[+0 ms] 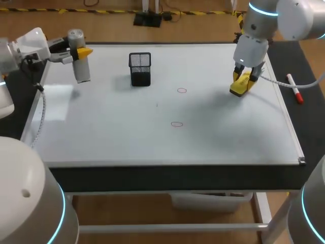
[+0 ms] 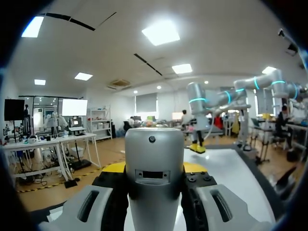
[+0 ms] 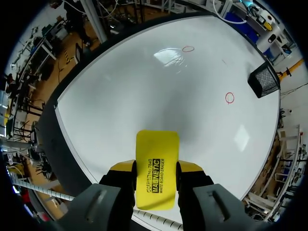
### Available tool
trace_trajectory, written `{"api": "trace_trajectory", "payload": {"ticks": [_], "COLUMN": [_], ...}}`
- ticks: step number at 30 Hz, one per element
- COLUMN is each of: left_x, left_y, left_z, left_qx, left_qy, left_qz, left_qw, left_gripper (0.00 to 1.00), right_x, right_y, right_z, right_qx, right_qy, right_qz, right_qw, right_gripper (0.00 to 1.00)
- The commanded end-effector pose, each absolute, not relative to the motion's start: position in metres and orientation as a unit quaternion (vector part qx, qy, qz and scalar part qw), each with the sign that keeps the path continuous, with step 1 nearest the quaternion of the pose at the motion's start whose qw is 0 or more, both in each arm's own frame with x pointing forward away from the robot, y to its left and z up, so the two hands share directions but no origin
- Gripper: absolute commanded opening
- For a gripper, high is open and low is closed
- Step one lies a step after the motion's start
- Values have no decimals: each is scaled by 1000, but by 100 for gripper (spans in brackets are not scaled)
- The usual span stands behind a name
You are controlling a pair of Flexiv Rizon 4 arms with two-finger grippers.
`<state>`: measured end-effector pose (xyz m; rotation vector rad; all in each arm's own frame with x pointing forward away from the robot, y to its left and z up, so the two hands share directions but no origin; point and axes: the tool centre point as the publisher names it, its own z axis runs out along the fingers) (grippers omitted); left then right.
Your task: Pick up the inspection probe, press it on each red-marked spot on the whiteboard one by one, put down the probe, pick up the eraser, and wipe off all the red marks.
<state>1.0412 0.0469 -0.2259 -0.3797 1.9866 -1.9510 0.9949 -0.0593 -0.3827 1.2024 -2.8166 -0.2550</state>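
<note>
The eraser [image 3: 157, 154] is pinched by the right gripper [image 3: 156, 172], projecting ahead of its fingers over the whiteboard [image 3: 159, 82]. The probe [image 2: 154, 144] is clamped upright by the left gripper [image 2: 154, 168].

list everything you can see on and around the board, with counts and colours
whiteboard: 1, white, covering most of the table
circle marks: 2, red, mid-board, one farther back, one nearer the front
pen holder: 1, black mesh, toward the back, left of middle
marker: 1, white and red, on the dark strip right of the whiteboard
probe: 1, silver cylinder, upright at the back left corner
eraser: 1, yellow, right rear of the whiteboard
left end effector: 1, yellow tips, shut on the probe
right end effector: 1, yellow tips, shut on the eraser
</note>
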Motion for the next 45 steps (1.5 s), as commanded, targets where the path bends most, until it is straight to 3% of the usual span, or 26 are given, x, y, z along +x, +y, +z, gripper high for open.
{"api": "trace_trajectory", "payload": {"ticks": [1,33,45], "left_x": [1037,960,944], "left_y": [37,-74,-112], "left_z": [-225,-232,-234], "left_qx": [-114,27,44], "left_qy": [703,711,707], "left_qz": [-687,-701,-704], "left_qw": [142,-33,-50], "left_gripper": [0,0,0], "right_x": [996,996,996], "right_y": [-60,-60,-60], "right_z": [-382,-382,-382], "right_qx": [392,392,392], "right_qy": [-916,-916,-916], "right_qz": [-81,-81,-81], "right_qw": [36,36,36], "right_gripper": [0,0,0]}}
